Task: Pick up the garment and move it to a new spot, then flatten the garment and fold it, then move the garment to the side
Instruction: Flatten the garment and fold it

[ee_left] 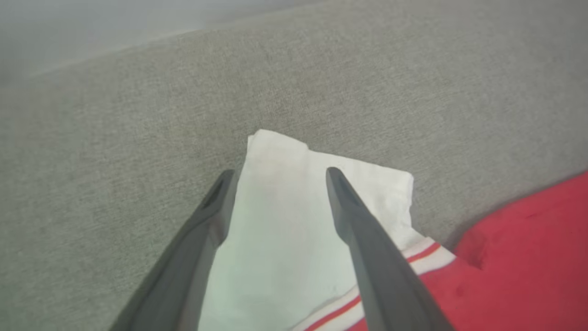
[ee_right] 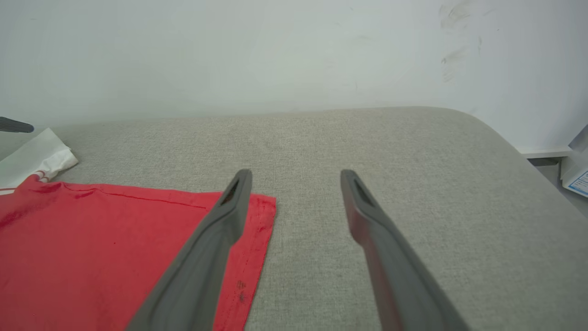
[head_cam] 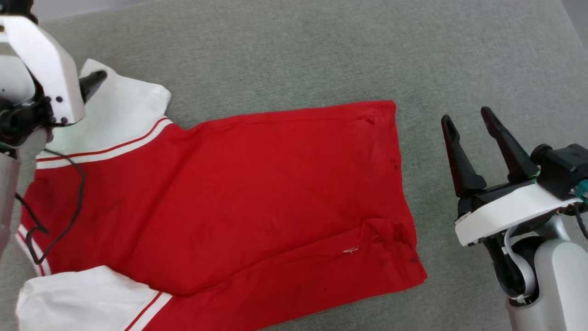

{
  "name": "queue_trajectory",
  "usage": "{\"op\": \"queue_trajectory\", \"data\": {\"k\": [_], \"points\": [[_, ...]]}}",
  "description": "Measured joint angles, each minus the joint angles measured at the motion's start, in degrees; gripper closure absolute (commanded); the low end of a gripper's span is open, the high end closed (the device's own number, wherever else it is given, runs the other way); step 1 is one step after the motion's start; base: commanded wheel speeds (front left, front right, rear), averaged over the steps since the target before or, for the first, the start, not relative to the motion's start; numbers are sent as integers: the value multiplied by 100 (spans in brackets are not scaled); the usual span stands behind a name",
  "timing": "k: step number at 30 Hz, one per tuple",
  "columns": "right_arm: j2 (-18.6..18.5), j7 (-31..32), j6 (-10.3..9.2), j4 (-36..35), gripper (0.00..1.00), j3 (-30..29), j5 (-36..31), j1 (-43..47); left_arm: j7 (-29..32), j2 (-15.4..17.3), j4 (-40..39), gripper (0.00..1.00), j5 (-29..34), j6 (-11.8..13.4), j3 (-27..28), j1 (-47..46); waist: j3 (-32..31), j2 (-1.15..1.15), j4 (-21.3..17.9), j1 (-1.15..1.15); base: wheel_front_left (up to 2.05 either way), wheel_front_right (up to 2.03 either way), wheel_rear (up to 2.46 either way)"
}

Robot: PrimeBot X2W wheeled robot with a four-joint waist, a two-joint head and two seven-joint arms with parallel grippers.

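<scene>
The garment (head_cam: 257, 193) lies spread on the grey cushion with its plain red side up, hem to the right, white sleeves at the left; no lettering shows. My left gripper (ee_left: 278, 177) hovers open over the far white sleeve (ee_left: 298, 207), one finger over the cushion at the sleeve's edge, the other over the sleeve. In the head view one left fingertip (head_cam: 94, 82) pokes out past the white arm housing above that sleeve (head_cam: 124, 110). My right gripper (head_cam: 466, 119) stands open and empty to the right of the hem; its wrist view has the hem corner (ee_right: 257, 216) under the left finger.
The grey fabric cushion (head_cam: 294, 50) carries everything; its far edge meets a pale wall (ee_right: 275, 55), and it rounds off at the right (ee_right: 505, 138). A second white sleeve (head_cam: 78, 299) lies at the near left. A black cable (head_cam: 69, 216) hangs over the garment's left part.
</scene>
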Motion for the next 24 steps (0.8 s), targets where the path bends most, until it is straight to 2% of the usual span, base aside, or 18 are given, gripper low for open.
{"op": "queue_trajectory", "data": {"k": [8,9,10,11,20,24], "points": [[27,-3,0,149,0,129,101,-71,623,153,609,0,-143,142,-12,-65,218,0,-269,-1,0,0,0],[29,-2,0,170,0,141,130,-71,677,143,677,54,-198,179,7,-68,234,0,-299,-1,0,0,0],[31,7,0,194,0,145,141,-71,735,125,732,75,-266,226,46,-68,244,0,-324,-1,0,0,0],[30,12,0,205,0,144,158,-71,772,116,764,100,-328,266,86,-68,251,0,-343,-1,0,0,0],[-114,435,0,383,0,156,804,-141,438,-19,933,100,-303,322,76,-9,165,0,-287,-1,0,0,0],[-312,1204,0,717,0,81,1225,-477,229,-160,972,100,-235,283,-23,-5,56,0,-128,-1,0,0,0]]}}
